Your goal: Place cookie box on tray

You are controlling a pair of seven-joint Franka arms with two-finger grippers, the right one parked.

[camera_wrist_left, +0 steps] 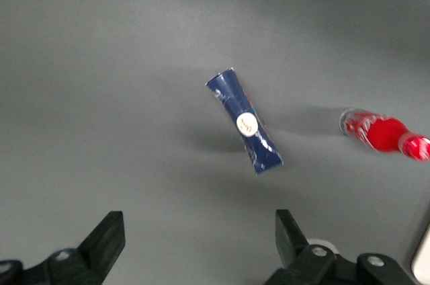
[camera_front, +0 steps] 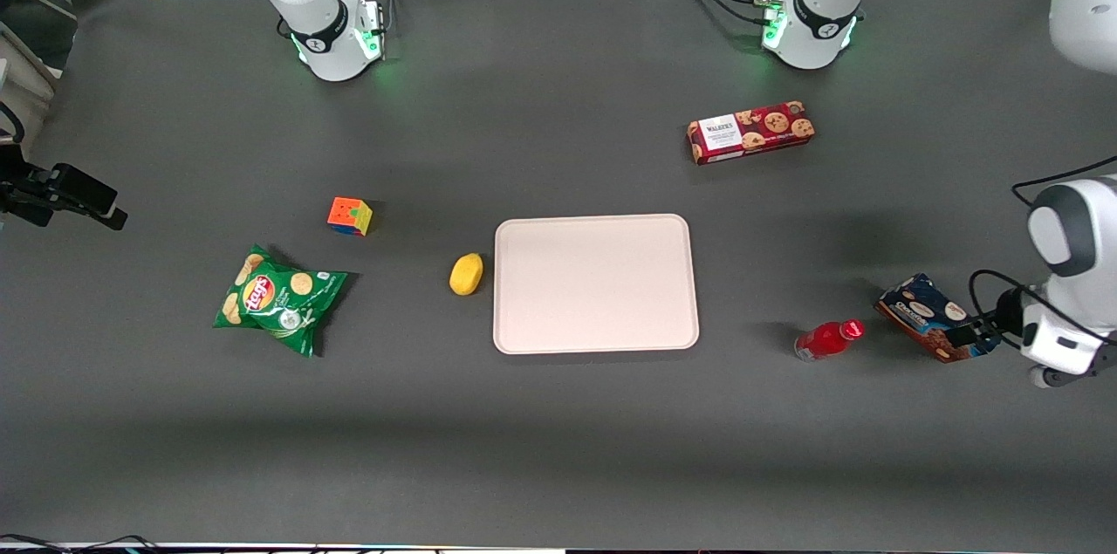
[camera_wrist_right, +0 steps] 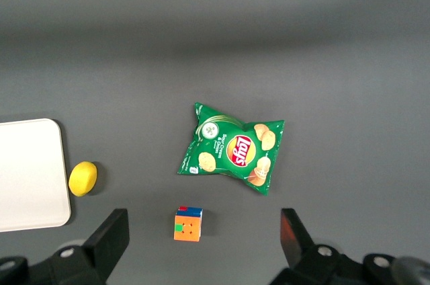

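One cookie box [camera_front: 932,316] beside one red bottle [camera_front: 827,339], one tray [camera_front: 595,283], hand [camera_wrist_left: 200,241] wide above box.

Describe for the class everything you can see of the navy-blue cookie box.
The cookie box is a dark navy carton, apparently printed cardboard, with a brown cookie picture and a small white oval logo on its narrow side. It stands tilted on the dark table toward the working arm's end, beside a red bottle standing upright, apart from it. It is not on the tray. The tool hovers above it, fingers open, touching nothing.
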